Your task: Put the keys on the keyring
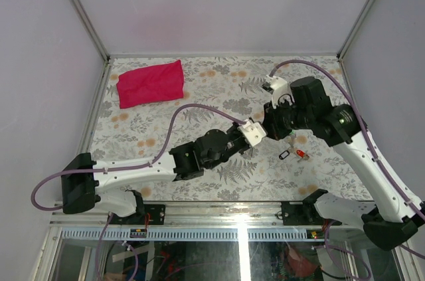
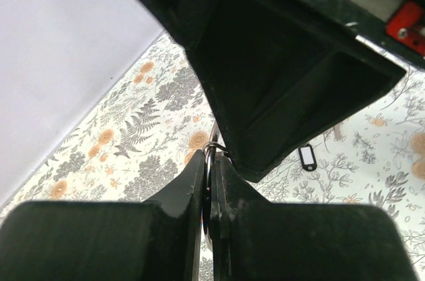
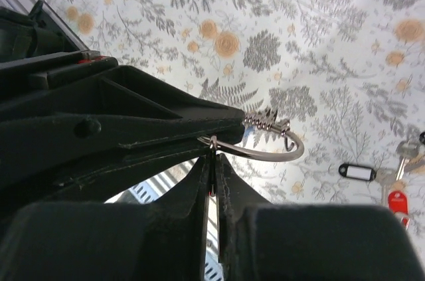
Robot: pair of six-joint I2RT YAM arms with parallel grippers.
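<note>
**Ring held by both grippers, keys not yet on it**

The keyring (image 3: pixel 292 155) is off the counter (image 1: pixel 166 128), held in the air between the two arms near mid-counter, right of centre. The left gripper (image 2: pixel 209 165) has its fingers pressed together on the coiled side of the wire. The right gripper (image 3: pixel 212 161) is likewise closed, pinching the ring's thin edge at the fingertips. Most of the loop juts free to one side.

The keys (image 3: pixel 396 198) lie loose on the counter just beside and below the ring, a black-framed tag (image 3: pixel 356 171) among them. None looks threaded.

Risks, as judged from here:
- The wire is thin and shiny, and each pinch is at the very tips, so a small twist by either arm could pop it out.
- Both grippers are occupied. One must let go to fetch a key, and the ring may then swing or turn in the single remaining pinch.
- The keys are tiny against the fingers, so a missed or skewed pick seems likely.

Writing: none legible. The tag's window looks blank. A pink cloth (image 1: pixel 151 83) lies well apart at the far left.
</note>
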